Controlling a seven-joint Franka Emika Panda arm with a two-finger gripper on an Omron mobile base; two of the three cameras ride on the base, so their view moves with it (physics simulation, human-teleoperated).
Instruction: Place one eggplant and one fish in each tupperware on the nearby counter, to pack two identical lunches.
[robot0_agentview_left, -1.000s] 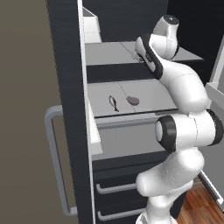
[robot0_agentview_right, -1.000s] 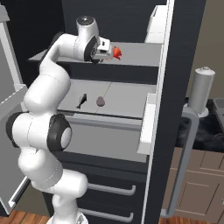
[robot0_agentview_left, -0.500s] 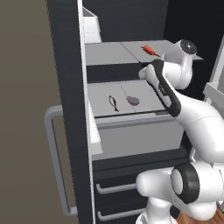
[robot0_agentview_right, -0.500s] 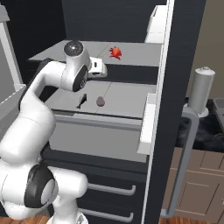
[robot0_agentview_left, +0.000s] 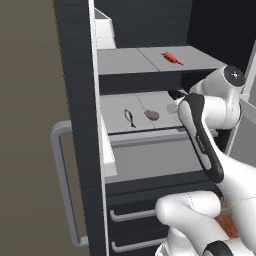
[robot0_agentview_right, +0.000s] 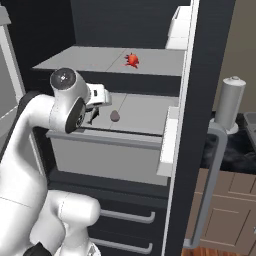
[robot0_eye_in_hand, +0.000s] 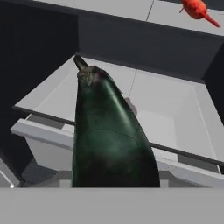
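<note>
A dark green eggplant rises from between my fingers in the hand view, stem end pointing away, and my gripper is shut on it. The hand hangs in front of the fridge's middle shelf, at its right end; from the other side the hand sits at that shelf's left end. The small red-orange fish lies on the upper shelf, seen too as the fish and the fish, above and beyond my gripper. A tupperware is partly in view on the counter, at the right edge.
On the middle shelf lie a small dark slender thing and a purplish lump. A pale drawer stands open below. The open fridge door flanks the left, its handle on the left. A tall grey cylinder stands on the counter.
My arm has swung down from the upper shelf, beside the fish, to the front of the middle shelf. The fish stays where it lay. The grip has not changed.
</note>
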